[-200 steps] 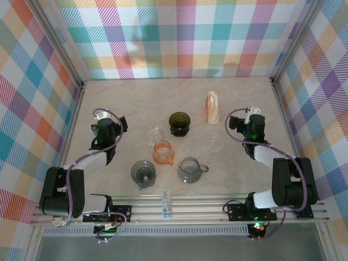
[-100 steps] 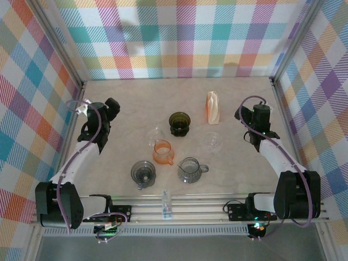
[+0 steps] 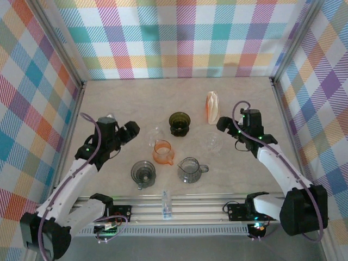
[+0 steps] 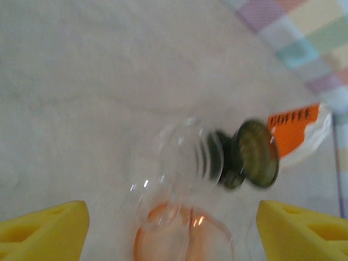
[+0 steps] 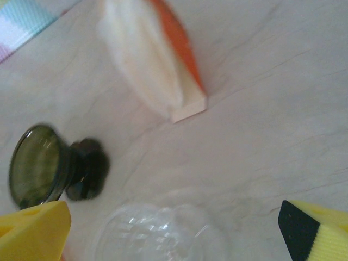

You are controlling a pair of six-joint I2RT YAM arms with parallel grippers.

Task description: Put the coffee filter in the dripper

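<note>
The coffee filter pack, white with an orange side, stands at the back right of the table; the pack is ahead of my right gripper, which is open and holds nothing. The dark green dripper sits left of the pack. A clear dripper lies just below the right gripper. My left gripper is open and empty, facing a second clear dripper, with the orange glass jug under it. The green dripper and the filter pack lie beyond.
A grey dripper and a grey glass server stand near the front. A small clear tube lies on the front rail. Plaid walls enclose the table on three sides.
Both arms swung inward from the side walls toward the middle. The left gripper now sits beside the clear dripper, and the right gripper sits below the filter pack. The objects have not moved.
</note>
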